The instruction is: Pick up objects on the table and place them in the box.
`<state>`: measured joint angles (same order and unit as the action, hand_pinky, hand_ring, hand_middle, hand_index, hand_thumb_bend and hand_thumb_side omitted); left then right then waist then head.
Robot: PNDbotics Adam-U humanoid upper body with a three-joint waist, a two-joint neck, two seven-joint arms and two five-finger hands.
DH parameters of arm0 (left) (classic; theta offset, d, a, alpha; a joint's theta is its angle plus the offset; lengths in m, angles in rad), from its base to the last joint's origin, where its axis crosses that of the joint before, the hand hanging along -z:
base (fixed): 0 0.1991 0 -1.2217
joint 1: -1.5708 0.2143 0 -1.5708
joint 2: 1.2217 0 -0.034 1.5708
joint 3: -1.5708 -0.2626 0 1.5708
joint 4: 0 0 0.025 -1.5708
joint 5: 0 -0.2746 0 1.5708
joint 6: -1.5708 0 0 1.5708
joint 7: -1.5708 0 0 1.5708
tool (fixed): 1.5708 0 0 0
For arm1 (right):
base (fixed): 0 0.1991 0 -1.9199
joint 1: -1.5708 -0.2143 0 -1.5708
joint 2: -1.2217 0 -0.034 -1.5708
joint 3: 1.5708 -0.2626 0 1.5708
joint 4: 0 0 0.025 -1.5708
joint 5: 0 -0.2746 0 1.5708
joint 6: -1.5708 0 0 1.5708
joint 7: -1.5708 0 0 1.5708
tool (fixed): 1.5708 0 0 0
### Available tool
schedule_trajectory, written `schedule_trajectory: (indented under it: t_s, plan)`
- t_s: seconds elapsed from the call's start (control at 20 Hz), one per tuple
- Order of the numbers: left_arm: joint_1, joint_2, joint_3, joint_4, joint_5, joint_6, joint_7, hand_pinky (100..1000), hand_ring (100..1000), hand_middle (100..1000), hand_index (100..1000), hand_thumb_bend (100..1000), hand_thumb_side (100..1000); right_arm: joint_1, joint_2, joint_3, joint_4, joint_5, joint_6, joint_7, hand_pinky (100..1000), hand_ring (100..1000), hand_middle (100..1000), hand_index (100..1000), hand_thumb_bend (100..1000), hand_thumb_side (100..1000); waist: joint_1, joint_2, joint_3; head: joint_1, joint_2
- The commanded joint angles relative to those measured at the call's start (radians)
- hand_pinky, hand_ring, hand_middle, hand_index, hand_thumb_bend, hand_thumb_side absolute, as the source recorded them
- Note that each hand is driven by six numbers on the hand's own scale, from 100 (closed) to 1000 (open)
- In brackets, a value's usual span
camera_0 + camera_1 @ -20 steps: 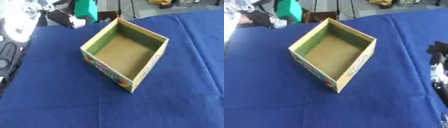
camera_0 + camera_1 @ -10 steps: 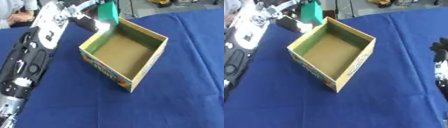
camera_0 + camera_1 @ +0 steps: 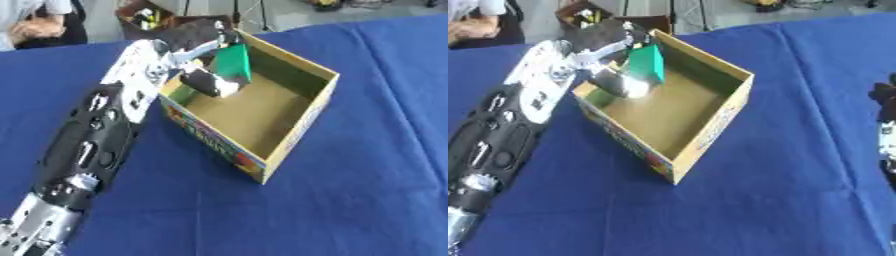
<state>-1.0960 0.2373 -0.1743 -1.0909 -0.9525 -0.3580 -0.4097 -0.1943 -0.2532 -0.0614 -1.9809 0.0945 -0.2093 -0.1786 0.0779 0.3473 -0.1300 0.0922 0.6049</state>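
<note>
Box (image 3: 302,125): open-topped cardboard carton, brown floor and green inner walls, coloured print on its outer walls, set cornerwise on the blue tablecloth (image 3: 367,200). All positions below are relative to this box.

Green block (image 3: 232,64): flat-sided, held upright above the box's far-left corner, over the interior and clear of the floor.

Left hand (image 3: 203,60): reaching in over the left wall from the long black-and-silver arm; fingers and thumb curled around the green block, grasping it.

Right hand (image 3: 884,125): at the right edge of the right eye view, well apart from the box; only a dark part shows, and whether its fingers are open cannot be told.
</note>
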Motion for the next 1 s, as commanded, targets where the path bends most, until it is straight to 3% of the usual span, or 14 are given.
schedule_trajectory:
  t_s: [0.05, 0.4, 0.45, 0.6, 0.65, 0.8, 1.0]
  plan:
    - [-0.015, -0.003, -0.002, 0.017, -0.003, -0.020, -0.003, 377, 322, 517, 700, 100, 481, -0.010, -0.005, -0.003, -0.019, 0.000, 0.003, -0.009, 861, 826, 621, 816, 100, 577, -0.006, -0.016, -0.004, 0.006, -0.013]
    - [-0.007, -0.021, -0.006, 0.069, 0.028, -0.086, -0.003, 470, 385, 571, 733, 100, 536, -0.016, 0.000, 0.000, -0.019, 0.004, 0.009, -0.016, 862, 827, 621, 816, 100, 577, -0.005, -0.007, -0.012, 0.004, -0.022]
    - [-0.005, -0.023, -0.006, 0.074, 0.028, -0.092, -0.001, 465, 390, 577, 742, 100, 591, -0.017, 0.001, 0.001, -0.019, 0.004, 0.009, -0.015, 861, 827, 621, 816, 100, 577, -0.006, -0.006, -0.012, 0.005, -0.023]
    - [-0.003, -0.020, -0.008, 0.062, -0.014, -0.101, 0.031, 464, 422, 584, 774, 100, 609, -0.018, 0.004, 0.002, -0.019, 0.005, 0.010, -0.010, 862, 827, 620, 816, 100, 574, -0.007, -0.005, -0.013, 0.005, -0.022]
    - [-0.002, -0.019, -0.008, 0.055, -0.035, -0.103, 0.045, 550, 511, 655, 832, 126, 669, -0.018, 0.005, 0.001, -0.019, 0.006, 0.011, -0.009, 862, 827, 620, 816, 100, 576, -0.007, -0.006, -0.013, 0.005, -0.022]
    - [-0.004, -0.012, -0.009, 0.025, -0.107, -0.107, 0.090, 773, 769, 827, 942, 359, 775, -0.015, 0.006, 0.000, -0.019, 0.006, 0.010, -0.007, 862, 828, 620, 816, 100, 578, -0.007, -0.007, -0.008, 0.003, -0.018]
    - [0.000, -0.007, -0.012, 0.001, -0.183, -0.111, 0.098, 886, 884, 912, 1000, 554, 865, -0.012, 0.005, 0.000, -0.019, 0.006, 0.011, -0.007, 863, 827, 619, 816, 100, 578, -0.008, -0.011, -0.004, 0.002, -0.012]
